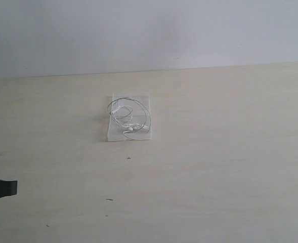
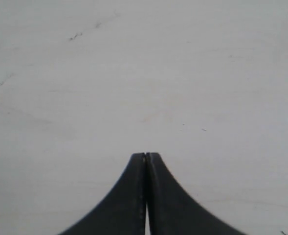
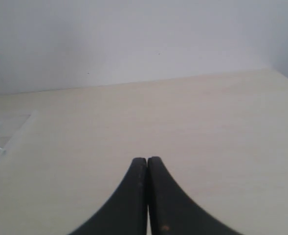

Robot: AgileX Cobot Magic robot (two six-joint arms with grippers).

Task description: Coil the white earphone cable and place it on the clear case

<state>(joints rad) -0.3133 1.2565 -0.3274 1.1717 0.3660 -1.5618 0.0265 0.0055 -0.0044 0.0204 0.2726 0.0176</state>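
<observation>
Table [image 1: 214,177]: earphone cable [image 1: 127,117] on clear case [image 1: 115,132]

Exterior overlooks table [image 1: 214,177], 2 wrist views close

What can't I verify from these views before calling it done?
- Exterior view: white earphone cable on clear case is too small to tell whether every loop lies within the case's edges.
- Right wrist view: the frame edge cuts off most of case and cable.
- Left wrist view: shut left gripper and table only; neither shows.
</observation>
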